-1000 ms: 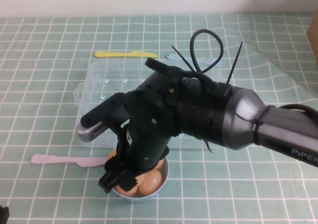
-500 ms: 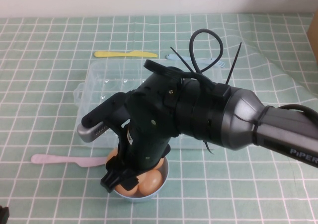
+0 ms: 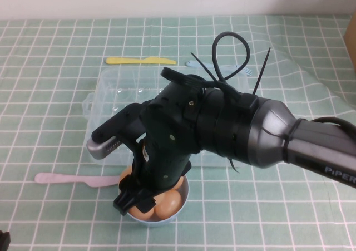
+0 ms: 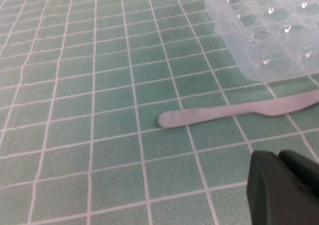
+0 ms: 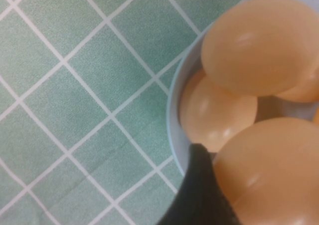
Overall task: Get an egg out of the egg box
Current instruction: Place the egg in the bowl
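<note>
The clear plastic egg box [image 3: 117,89] stands mid-table, and the cells I can see are empty; it also shows in the left wrist view [image 4: 269,30]. My right gripper [image 3: 135,202] hangs over the small light-blue bowl [image 3: 182,203], just in front of the box. It is open over an orange-tan egg [image 5: 269,170], with one black finger [image 5: 199,195] against the shell. Other eggs [image 5: 259,45] lie in the bowl [image 5: 175,100] below. My left gripper [image 4: 286,185] is shut and empty, low over the cloth at the near left.
A pink plastic knife [image 3: 67,179] lies left of the bowl and shows in the left wrist view [image 4: 234,112]. A yellow knife [image 3: 139,60] and a pale blue fork [image 3: 245,70] lie behind the box. The right arm hides much of the box.
My right gripper has shifted very slightly over the bowl. Nothing else has moved.
</note>
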Action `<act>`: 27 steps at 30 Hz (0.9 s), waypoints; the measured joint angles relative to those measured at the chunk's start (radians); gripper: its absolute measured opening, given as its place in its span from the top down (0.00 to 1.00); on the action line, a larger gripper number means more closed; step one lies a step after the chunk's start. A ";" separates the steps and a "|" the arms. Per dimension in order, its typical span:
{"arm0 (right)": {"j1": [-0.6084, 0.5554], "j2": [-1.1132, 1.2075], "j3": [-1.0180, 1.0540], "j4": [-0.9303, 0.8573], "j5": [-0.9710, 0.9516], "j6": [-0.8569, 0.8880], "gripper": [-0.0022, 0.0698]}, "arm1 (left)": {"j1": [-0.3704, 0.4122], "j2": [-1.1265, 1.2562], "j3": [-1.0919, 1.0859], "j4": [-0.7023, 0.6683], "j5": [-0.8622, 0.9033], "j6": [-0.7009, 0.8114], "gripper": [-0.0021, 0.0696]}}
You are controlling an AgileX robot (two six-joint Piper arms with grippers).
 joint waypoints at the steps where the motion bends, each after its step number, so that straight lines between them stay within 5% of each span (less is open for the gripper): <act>1: 0.000 0.000 0.000 -0.002 0.000 0.000 0.35 | 0.000 0.000 0.000 0.000 0.000 0.000 0.98; 27: 0.000 0.000 0.000 -0.005 0.000 0.000 0.30 | 0.000 0.000 0.000 0.000 0.000 0.000 0.98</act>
